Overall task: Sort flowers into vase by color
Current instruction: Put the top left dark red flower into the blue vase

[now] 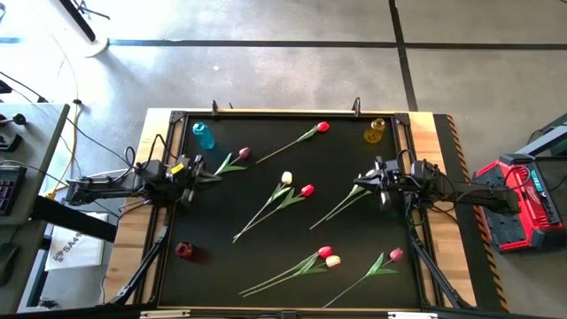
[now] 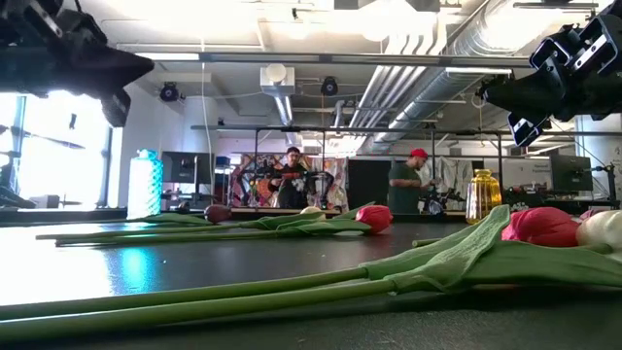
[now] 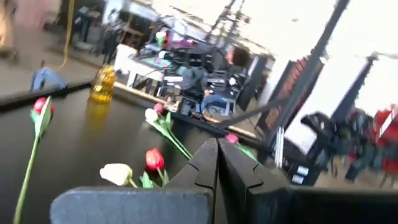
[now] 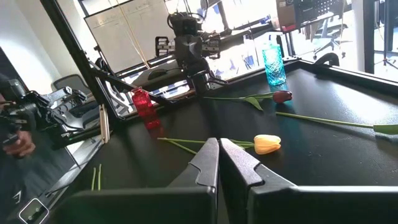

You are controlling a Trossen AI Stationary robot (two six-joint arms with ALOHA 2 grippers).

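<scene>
Several artificial tulips lie flat on the black table mat [image 1: 221,266]. A dark pink one [image 1: 243,154] lies near the blue vase [image 1: 203,135], and a red one [image 1: 322,127] near the far edge. A cream [image 1: 286,178] and a red one [image 1: 306,190] lie mid-table. A red [image 1: 325,252], a cream [image 1: 333,260] and a pink one [image 1: 395,254] lie near the front. My left gripper [image 1: 215,177] hovers shut beside the dark pink tulip's stem end. My right gripper [image 1: 359,184] hovers shut over the upper end of another stem [image 1: 332,213], whose head is hidden. Both grippers are raised off the table.
A yellow vase [image 1: 376,130] stands at the far right corner and a red vase [image 1: 183,251] at the near left. A raised frame [image 1: 283,113] borders the mat. People stand in the room beyond the table [image 2: 292,175].
</scene>
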